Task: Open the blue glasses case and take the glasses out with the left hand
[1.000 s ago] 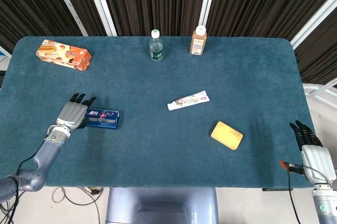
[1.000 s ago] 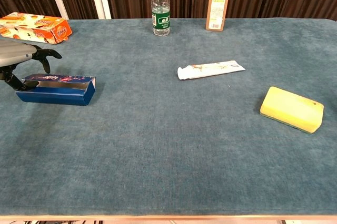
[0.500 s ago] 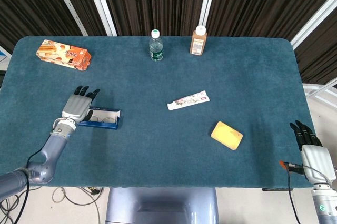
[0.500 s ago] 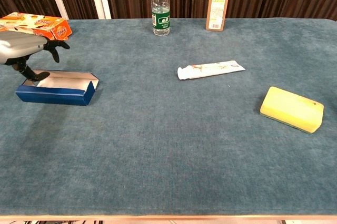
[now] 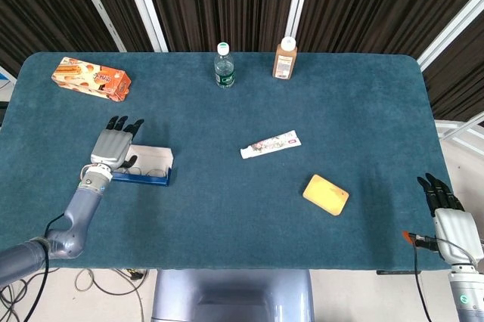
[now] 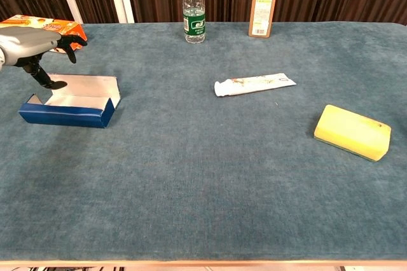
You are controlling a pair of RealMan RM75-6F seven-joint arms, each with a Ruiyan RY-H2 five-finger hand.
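Note:
The blue glasses case (image 5: 142, 179) (image 6: 63, 116) lies at the table's left side with its lid (image 5: 156, 159) (image 6: 86, 86) swung up and back, showing a pale inside. Thin glasses can be made out in it from the head view, but not from the chest view. My left hand (image 5: 113, 148) (image 6: 32, 42) hovers over the case's left end with fingers spread. Its thumb reaches down to the lid's left edge, and it holds nothing. My right hand (image 5: 448, 216) rests off the table's near right corner, fingers straight and empty. The chest view does not show it.
An orange snack box (image 5: 91, 78) (image 6: 41, 29) sits just behind my left hand. A water bottle (image 5: 224, 65) (image 6: 194, 7) and a brown bottle (image 5: 284, 58) (image 6: 264, 5) stand at the far edge. A toothpaste tube (image 5: 270, 143) (image 6: 254, 84) and a yellow sponge (image 5: 326, 194) (image 6: 352, 132) lie toward the right.
The case lid has swung from closed to fully raised. My left hand has lifted and moved away toward the far side with it. The right hand has not moved.

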